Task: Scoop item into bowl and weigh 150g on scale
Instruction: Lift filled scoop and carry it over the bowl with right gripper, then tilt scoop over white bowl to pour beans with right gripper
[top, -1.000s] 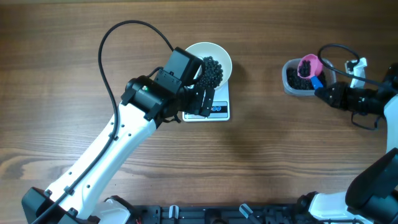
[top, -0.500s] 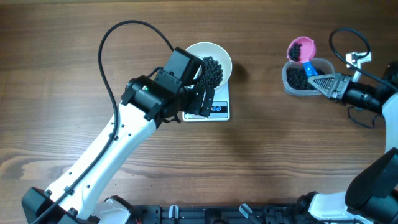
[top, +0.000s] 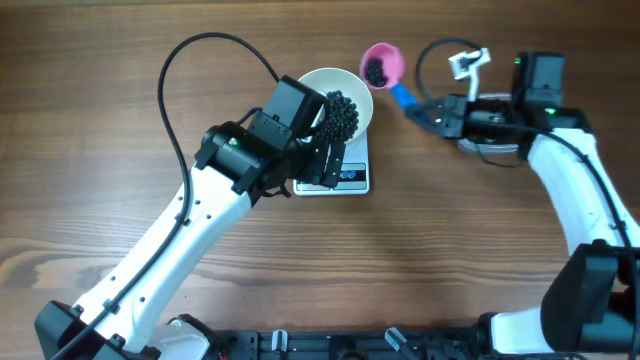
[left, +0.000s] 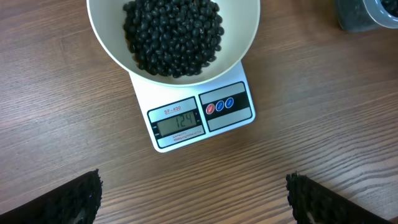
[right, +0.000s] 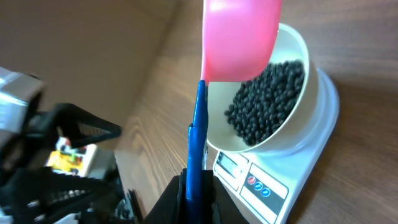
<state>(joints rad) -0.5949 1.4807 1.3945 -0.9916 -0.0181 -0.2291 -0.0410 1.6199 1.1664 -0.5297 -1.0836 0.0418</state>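
The white bowl (top: 352, 78) stands on the scale (top: 356, 180) and holds a heap of black pellets (top: 340, 115). In the left wrist view the bowl (left: 247, 38) and its pellets (left: 173, 34) fill the top, and the scale's display (left: 180, 123) reads 124. My left gripper (left: 193, 200) hangs open over the bare table in front of the scale. My right gripper (top: 425, 112) is shut on the blue handle (right: 198, 134) of a pink scoop (top: 381, 64). The scoop has pellets in it and is just right of the bowl's rim, held in the air.
A clear tub (left: 368, 11) with more pellets shows at the top right of the left wrist view; in the overhead view the right arm (top: 560, 150) covers it. My left arm (top: 200, 230) crosses the table's lower left and hides part of the bowl.
My right gripper has carried the pink scoop up and to the left, from the tub to beside the bowl's right rim. The left arm has not moved.
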